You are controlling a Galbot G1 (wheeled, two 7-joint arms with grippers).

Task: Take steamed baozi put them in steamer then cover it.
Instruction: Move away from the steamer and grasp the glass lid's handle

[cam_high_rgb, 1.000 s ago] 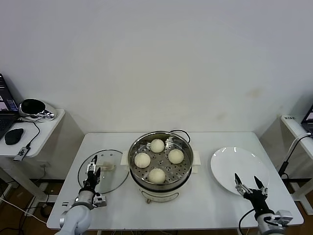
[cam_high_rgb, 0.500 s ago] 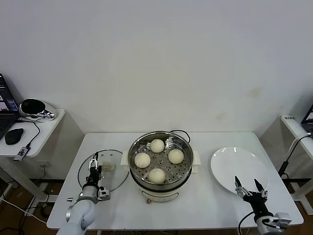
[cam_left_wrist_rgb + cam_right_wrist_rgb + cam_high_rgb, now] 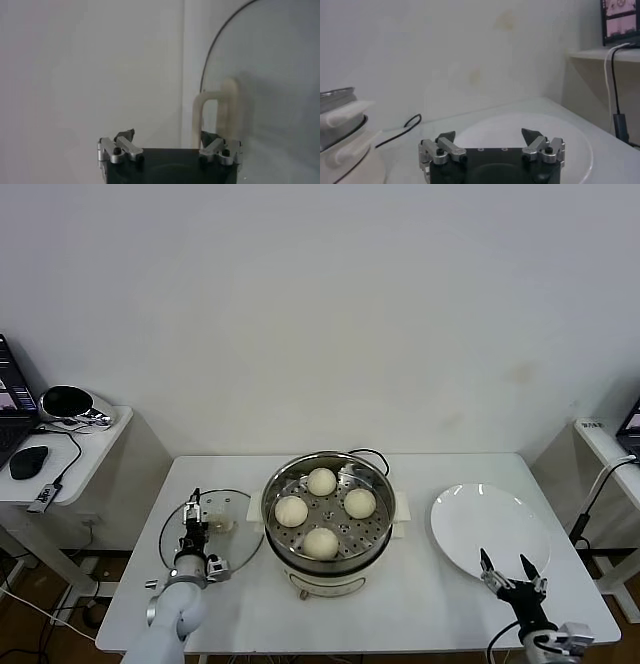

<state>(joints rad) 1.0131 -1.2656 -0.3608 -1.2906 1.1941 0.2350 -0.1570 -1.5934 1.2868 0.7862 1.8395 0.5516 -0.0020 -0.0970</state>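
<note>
The steamer (image 3: 325,577) stands mid-table, its steel basket holding several cream-white baozi (image 3: 321,481). The cover (image 3: 240,542), a clear glass lid, lies flat on the table left of the steamer, and its cream bar handle (image 3: 222,525) faces up. My left gripper (image 3: 194,519) hovers open over the lid, just left of the handle. In the left wrist view the handle (image 3: 215,110) rises beside one fingertip (image 3: 207,136) of the left gripper (image 3: 167,136), and nothing lies between the fingers. My right gripper (image 3: 510,572) is open and empty at the front edge of the white plate (image 3: 480,519).
The right wrist view shows the right gripper (image 3: 489,135) low over the plate (image 3: 530,122), with the steamer base (image 3: 340,135) and its black cable (image 3: 402,131) farther off. A side table (image 3: 60,459) with a mouse stands at the left. A shelf (image 3: 605,439) stands at the right.
My left gripper has moved forward over the lid, closer to its handle. My right gripper has drawn back slightly toward the table's front edge. The baozi and lid have not moved.
</note>
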